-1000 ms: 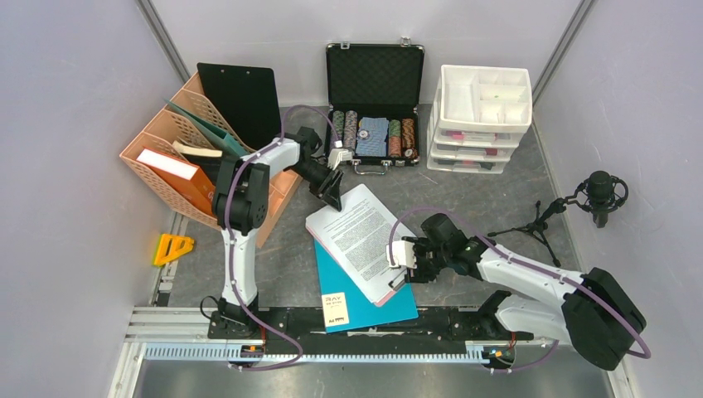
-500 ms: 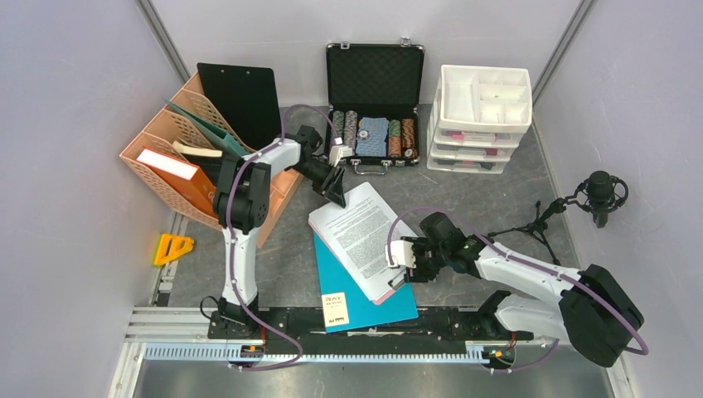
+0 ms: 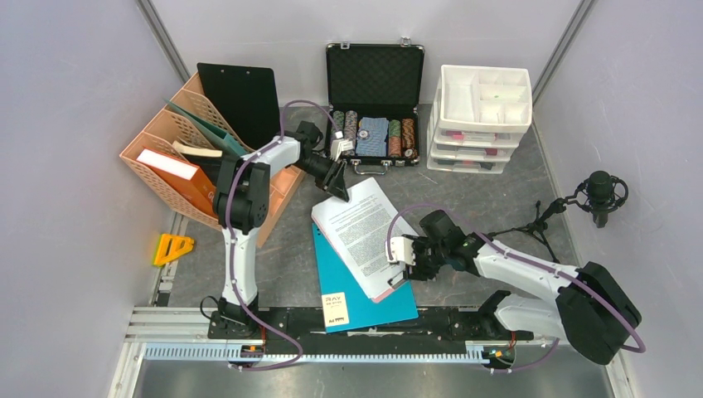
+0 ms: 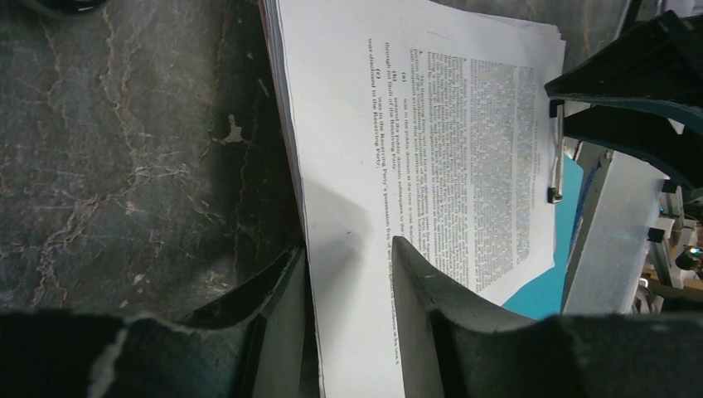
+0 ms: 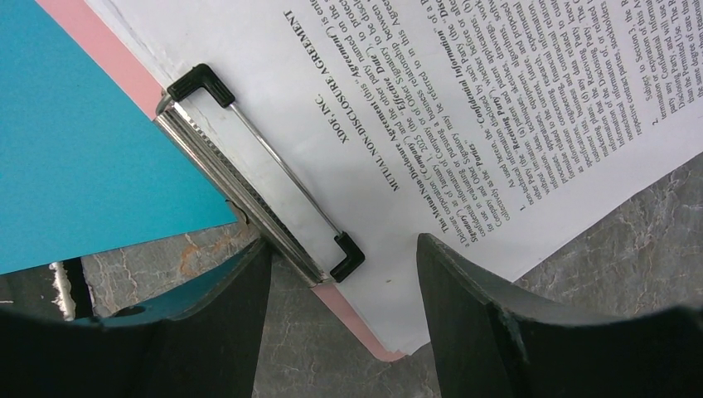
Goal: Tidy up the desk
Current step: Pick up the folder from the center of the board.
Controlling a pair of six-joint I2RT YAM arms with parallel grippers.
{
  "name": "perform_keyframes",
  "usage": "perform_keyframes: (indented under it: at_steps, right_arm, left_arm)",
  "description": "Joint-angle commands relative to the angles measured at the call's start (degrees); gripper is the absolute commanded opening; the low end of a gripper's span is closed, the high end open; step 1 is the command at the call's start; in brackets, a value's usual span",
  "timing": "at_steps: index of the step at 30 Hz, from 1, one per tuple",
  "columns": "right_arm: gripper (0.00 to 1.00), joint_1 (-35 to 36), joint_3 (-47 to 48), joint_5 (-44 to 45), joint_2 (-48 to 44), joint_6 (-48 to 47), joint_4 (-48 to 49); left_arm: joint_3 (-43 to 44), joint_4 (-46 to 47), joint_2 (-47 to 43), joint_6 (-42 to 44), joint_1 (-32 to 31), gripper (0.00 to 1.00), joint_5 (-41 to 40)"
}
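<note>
— Comparing with a second ago, what has moved?
— The paper stack [image 3: 358,224] on its pink clipboard [image 5: 104,50] has swung and slid toward the back of the table [image 3: 489,195]. Its far end is now nearer the poker chip case [image 3: 375,75]. The left gripper [image 4: 348,247] has gone with it, closing on the stack's far edge with the sheets not yet pinched between its fingers.
— And the right gripper [image 5: 344,242]?
— It has barely shifted. It is closed on the clipboard at the metal clip [image 5: 249,182] and holds it.
— What does that mean for the tidying?
— I judge the clipboard is being drawn off the teal folder [image 3: 365,303], so each can be filed separately.
— How does the table look?
— It is dark grey and flat, mottled with pale stone-like veins. It fills the floor between the pale walls, beneath both arms, and is cluttered.
</note>
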Motion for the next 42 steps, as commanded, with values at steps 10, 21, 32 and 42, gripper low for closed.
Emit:
perform_keyframes:
  at_steps: [10,21,32,42]
  right_arm:
    - [0.68,-4.0,-9.2,28.3,10.4,-10.0,13.7]
    - [0.76,-6.8,-7.8,24.7,6.7,-9.2,9.8]
    - [0.98,-18.3,4.8,13.5,-9.3,-2.4,-2.9]
    - [0.98,-24.5,17.6,4.4,-14.0,11.7,-6.1]
  left_arm:
    - [0.5,-21.8,-3.3,-1.7,-4.9,0.20,15.6]
    - [2.9,-23.4,-7.5,-2.2,-2.1,0.02,9.4]
    - [2.6,-25.3,-18.2,-0.7,-0.6,0.02,9.4]
    - [1.8,-22.3,-29.9,-3.4,2.3,0.02,11.1]
